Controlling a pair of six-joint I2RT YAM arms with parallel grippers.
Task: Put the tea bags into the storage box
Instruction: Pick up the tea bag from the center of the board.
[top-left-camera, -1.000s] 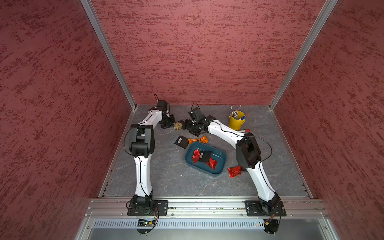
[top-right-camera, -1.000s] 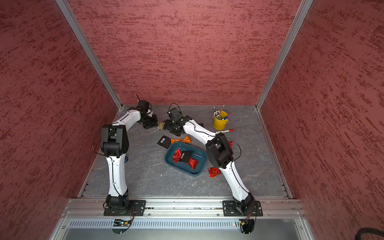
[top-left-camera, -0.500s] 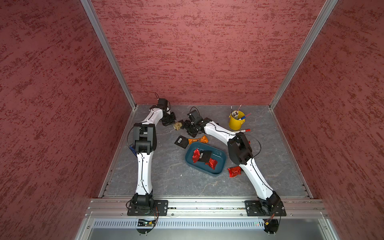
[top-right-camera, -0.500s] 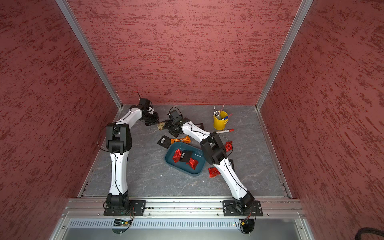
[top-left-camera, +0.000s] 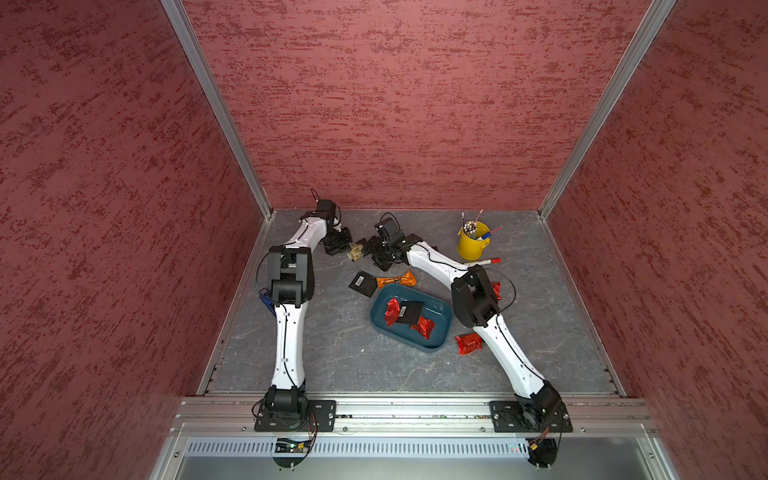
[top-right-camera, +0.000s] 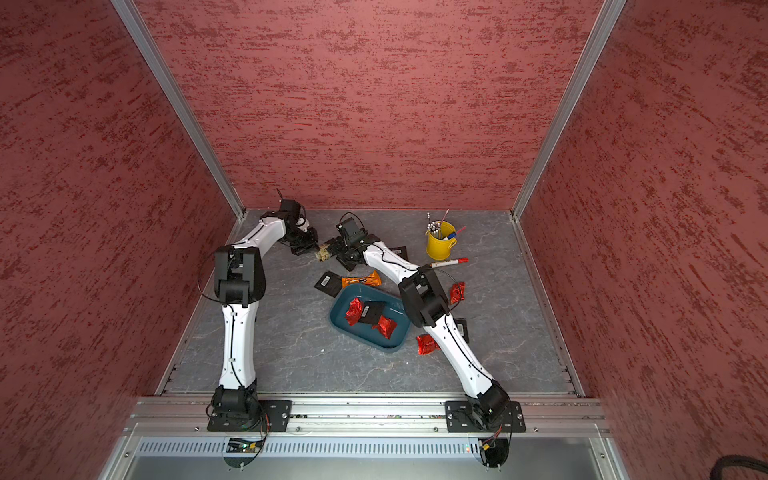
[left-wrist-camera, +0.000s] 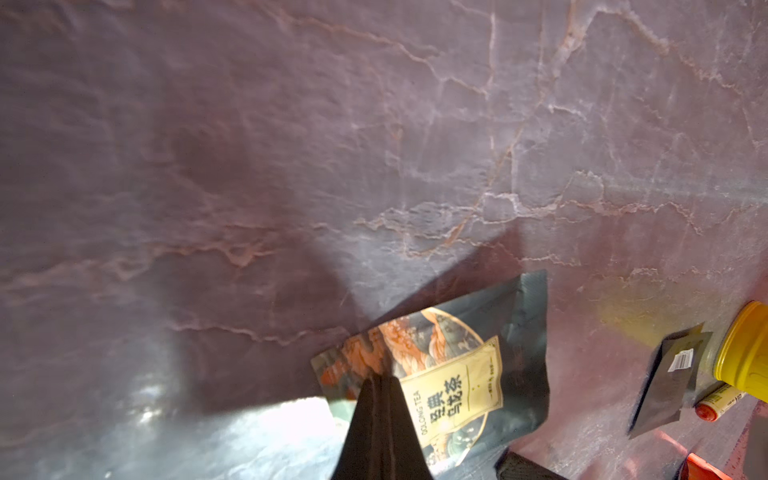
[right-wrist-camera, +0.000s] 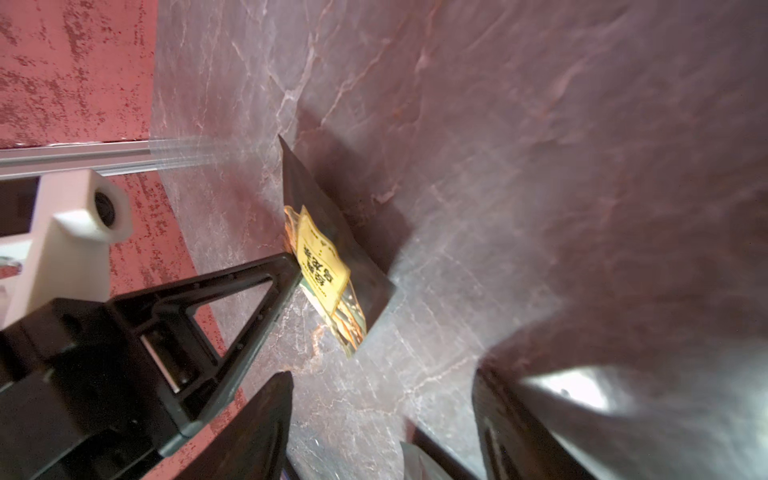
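Red bumpy walls stand around a grey stone-look table (top-left-camera: 332, 365). In both top views the two arms meet at the far side of it. The left gripper (top-left-camera: 347, 246) is squeezed tight on the oolong tea bag (top-left-camera: 356, 252), and the right gripper (top-left-camera: 372, 250) sits just beside that bag. The storage box (top-left-camera: 434, 347) lies nearer the front, well apart from it, with two red tea bags (top-left-camera: 391, 309) and a black tea bag (top-left-camera: 409, 312) inside. In the left wrist view, the left gripper (left-wrist-camera: 380, 380) has its fingers (left-wrist-camera: 370, 415) pressed together on the middle of one end edge of the oolong tea bag (left-wrist-camera: 457, 374). In the right wrist view, the right gripper (right-wrist-camera: 382, 378) has its jaws wide apart with nothing between them, and the oolong tea bag (right-wrist-camera: 328, 266) hangs ahead of it. This looks like a pass from one gripper to the other. To do it well, the right gripper should slide over the free edge, away from the left fingers, and squeeze firmly. Only then should the left gripper let go. The bag looks thin and slippery, so a deep bite is safer than a tip pinch.
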